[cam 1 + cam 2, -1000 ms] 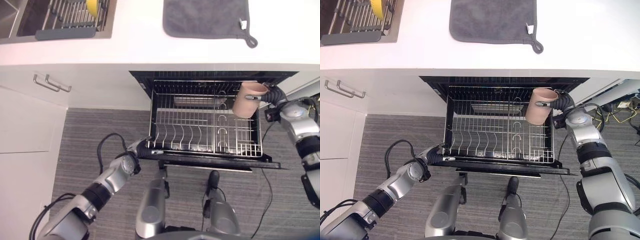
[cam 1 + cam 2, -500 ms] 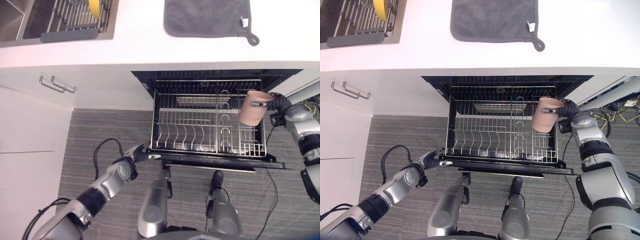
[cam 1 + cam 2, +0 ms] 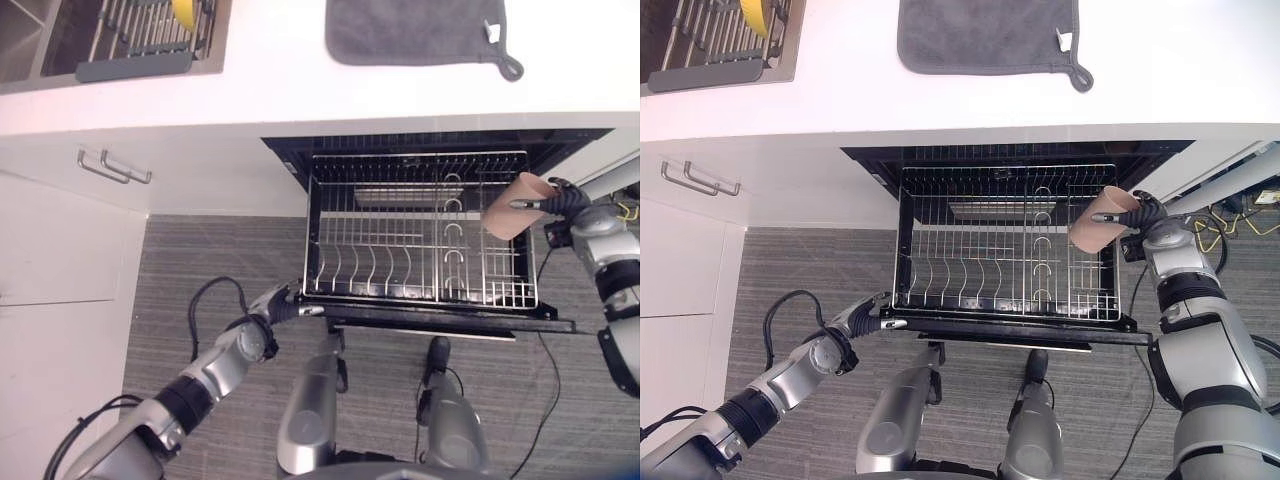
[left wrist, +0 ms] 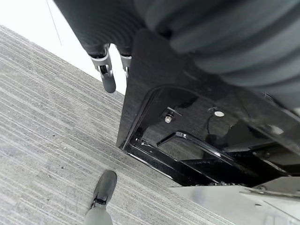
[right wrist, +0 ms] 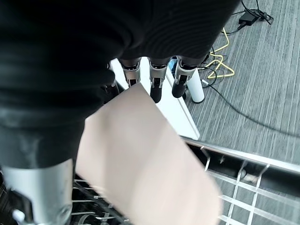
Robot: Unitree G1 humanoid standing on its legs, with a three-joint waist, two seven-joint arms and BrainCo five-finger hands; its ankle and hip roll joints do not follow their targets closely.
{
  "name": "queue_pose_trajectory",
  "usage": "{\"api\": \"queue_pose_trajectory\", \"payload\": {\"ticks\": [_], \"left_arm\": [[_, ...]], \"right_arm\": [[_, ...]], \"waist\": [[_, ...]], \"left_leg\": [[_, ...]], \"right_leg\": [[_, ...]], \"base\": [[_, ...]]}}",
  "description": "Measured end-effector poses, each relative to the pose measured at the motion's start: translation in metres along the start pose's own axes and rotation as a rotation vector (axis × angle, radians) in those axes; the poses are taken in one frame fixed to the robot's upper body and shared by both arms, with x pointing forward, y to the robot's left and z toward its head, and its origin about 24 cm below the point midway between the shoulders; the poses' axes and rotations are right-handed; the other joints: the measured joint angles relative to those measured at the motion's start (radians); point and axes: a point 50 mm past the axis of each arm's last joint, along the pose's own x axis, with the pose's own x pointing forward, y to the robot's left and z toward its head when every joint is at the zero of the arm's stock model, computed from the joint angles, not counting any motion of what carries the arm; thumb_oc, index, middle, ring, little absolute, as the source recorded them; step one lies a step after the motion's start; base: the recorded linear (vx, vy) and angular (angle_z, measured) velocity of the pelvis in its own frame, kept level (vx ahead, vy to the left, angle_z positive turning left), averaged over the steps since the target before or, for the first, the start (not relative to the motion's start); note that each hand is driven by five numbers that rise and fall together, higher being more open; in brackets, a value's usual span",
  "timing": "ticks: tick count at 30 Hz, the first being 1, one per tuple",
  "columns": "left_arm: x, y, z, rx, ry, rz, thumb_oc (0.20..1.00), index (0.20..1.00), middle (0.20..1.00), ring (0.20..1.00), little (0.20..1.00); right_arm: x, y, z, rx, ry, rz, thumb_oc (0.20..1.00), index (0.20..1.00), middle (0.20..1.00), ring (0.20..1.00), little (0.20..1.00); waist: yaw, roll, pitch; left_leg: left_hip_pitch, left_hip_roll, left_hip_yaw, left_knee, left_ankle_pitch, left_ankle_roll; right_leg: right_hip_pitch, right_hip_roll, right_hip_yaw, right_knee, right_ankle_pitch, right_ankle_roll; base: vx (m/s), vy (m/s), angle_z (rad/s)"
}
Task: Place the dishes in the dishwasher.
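Observation:
A pinkish-beige cup (image 3: 508,208) hangs tilted over the right edge of the pulled-out wire dishwasher rack (image 3: 400,240), its mouth turned up and to the right. My right hand (image 3: 560,200) is opening around it: in the right wrist view the cup (image 5: 145,154) lies against the palm with the fingers (image 5: 157,84) nearly straight on its far side. Down at the rack's front left corner, my left hand (image 3: 275,303) rests against the black front panel (image 4: 187,117) with its fingers (image 4: 108,77) straight. The rack holds no dishes.
On the white counter lie a grey towel (image 3: 415,30) and, at the far left, a sink with a drying rack (image 3: 140,35) holding something yellow (image 3: 185,12). Two cabinet handles (image 3: 115,165) stick out left of the dishwasher. Cables (image 3: 1240,215) lie on the floor at the right.
The right hand has carried the cup to the right and lower, to the rack's right edge, and tipped it further over. The left hand stays at the front left corner.

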Motion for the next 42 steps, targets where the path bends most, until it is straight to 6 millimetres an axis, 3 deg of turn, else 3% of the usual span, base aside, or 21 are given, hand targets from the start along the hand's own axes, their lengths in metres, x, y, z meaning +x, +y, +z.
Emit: {"api": "queue_pose_trajectory", "payload": {"ticks": [6,10,15,17,19,23,25,27,29,31,36,39,42], "left_arm": [[-0.004,0.010,0.000,0.004,-0.007,0.041,1.000,1.000,1.000,1.000,1.000],[-0.006,0.010,-0.002,-0.026,0.001,0.057,1.000,1.000,1.000,1.000,1.000],[-0.007,0.012,-0.003,-0.040,0.003,0.084,1.000,1.000,1.000,1.000,1.000],[-0.009,0.015,0.000,-0.071,-0.024,0.138,1.000,1.000,1.000,1.000,1.000],[-0.016,0.023,0.012,-0.164,-0.123,0.208,1.000,1.000,1.000,1.000,1.000],[-0.038,0.051,0.064,-0.337,-0.498,0.370,1.000,1.000,1.000,1.000,1.000],[-0.040,0.060,0.072,-0.411,-0.567,0.383,1.000,1.000,1.000,1.000,1.000],[-0.048,0.066,0.074,-0.469,-0.612,0.397,1.000,1.000,1.000,1.000,1.000],[-0.064,0.087,0.076,-0.499,-0.688,0.498,1.000,1.000,1.000,1.000,1.000],[-0.082,0.105,0.069,-0.522,-0.725,0.618,1.000,1.000,1.000,1.000,1.000],[-0.090,0.102,0.079,-0.455,-0.789,0.613,1.000,1.000,1.000,1.000,1.000],[-0.101,0.098,0.081,-0.476,-0.844,0.638,1.000,1.000,1.000,1.000,1.000],[-0.110,0.098,0.072,-0.554,-0.830,0.708,1.000,1.000,1.000,1.000,1.000]], "right_arm": [[-0.011,0.023,0.032,0.060,-0.179,0.060,1.000,1.000,1.000,1.000,1.000],[-0.015,0.028,0.027,0.089,-0.194,0.060,1.000,1.000,1.000,1.000,1.000],[-0.023,0.031,0.034,0.116,-0.255,0.054,1.000,1.000,1.000,1.000,1.000],[-0.034,0.035,0.037,0.144,-0.320,0.061,1.000,1.000,1.000,1.000,1.000],[-0.048,0.041,0.026,0.180,-0.351,0.062,1.000,1.000,1.000,1.000,1.000],[-0.072,0.059,-0.017,0.291,-0.321,0.052,1.000,1.000,1.000,1.000,1.000],[-0.085,0.064,-0.028,0.352,-0.328,0.027,1.000,1.000,1.000,1.000,1.000],[-0.102,0.054,-0.035,0.454,-0.376,-0.048,1.000,1.000,1.000,1.000,1.000],[-0.116,0.044,-0.044,0.478,-0.391,-0.090,1.000,1.000,1.000,1.000,1.000],[-0.131,0.042,-0.055,0.479,-0.391,-0.106,1.000,1.000,1.000,1.000,1.000],[-0.134,0.040,-0.039,0.485,-0.494,-0.100,1.000,1.000,1.000,1.000,1.000],[-0.147,0.044,-0.034,0.498,-0.554,-0.082,1.000,1.000,1.000,1.000,1.000],[-0.157,0.042,-0.022,0.522,-0.642,-0.074,1.000,1.000,1.000,1.000,1.000]], "waist": [[-0.017,-0.017,0.031],[-0.031,-0.021,0.033],[-0.044,-0.022,0.033],[-0.051,-0.027,0.037],[-0.059,-0.041,0.044],[-0.085,-0.060,0.054],[-0.117,-0.061,0.054],[-0.138,-0.063,0.052],[-0.152,-0.069,0.046],[-0.152,-0.089,-0.024],[-0.149,-0.131,-0.204],[-0.145,-0.125,-0.295],[-0.143,-0.089,-0.343]], "left_leg": [[0.000,0.000,0.007,0.006,0.000,0.001],[0.000,-0.001,0.010,0.006,0.001,0.005],[0.000,0.000,0.014,0.006,0.004,0.009],[0.000,0.000,0.013,0.006,0.005,0.010],[0.002,0.002,0.012,0.006,0.005,0.010],[0.025,0.002,0.011,0.004,0.005,0.010],[0.052,0.006,0.017,-0.003,0.003,0.010],[0.096,0.005,0.035,-0.017,0.001,0.011],[0.127,0.008,0.036,-0.019,-0.009,0.007],[0.145,0.015,0.037,-0.035,-0.009,0.004],[0.244,0.009,0.038,-0.102,-0.007,-0.007],[0.264,0.006,0.036,-0.102,-0.020,-0.017],[0.289,0.011,0.033,-0.102,-0.025,-0.023]], "right_leg": [[-0.049,-0.008,0.019,0.094,-0.039,0.000],[-0.058,-0.010,0.027,0.109,-0.042,0.001],[-0.070,-0.010,0.032,0.125,-0.047,-0.001],[-0.072,-0.010,0.033,0.134,-0.050,-0.002],[-0.069,-0.009,0.031,0.136,-0.052,-0.003],[-0.043,-0.008,0.030,0.133,-0.053,-0.003],[-0.018,-0.006,0.030,0.123,-0.055,-0.004],[0.028,-0.005,0.034,0.096,-0.049,-0.001],[0.066,0.000,0.036,0.076,-0.046,-0.001],[0.089,0.010,0.032,0.051,-0.043,-0.004],[0.213,0.016,0.013,-0.046,-0.032,-0.003],[0.258,0.016,0.002,-0.100,-0.021,-0.003],[0.294,0.023,-0.004,-0.114,-0.020,-0.006]], "base": [[0.01,0.014,-0.03],[0.01,0.011,-0.03],[0.01,0.014,-0.02],[0.00,0.000,0.00],[0.00,0.000,0.00],[0.03,-0.010,0.00],[0.08,0.036,-0.06],[0.11,-0.026,-0.11],[0.10,-0.079,-0.06],[0.07,-0.100,0.00],[0.10,-0.091,0.05],[0.07,-0.128,0.07],[0.12,-0.156,0.03]]}}
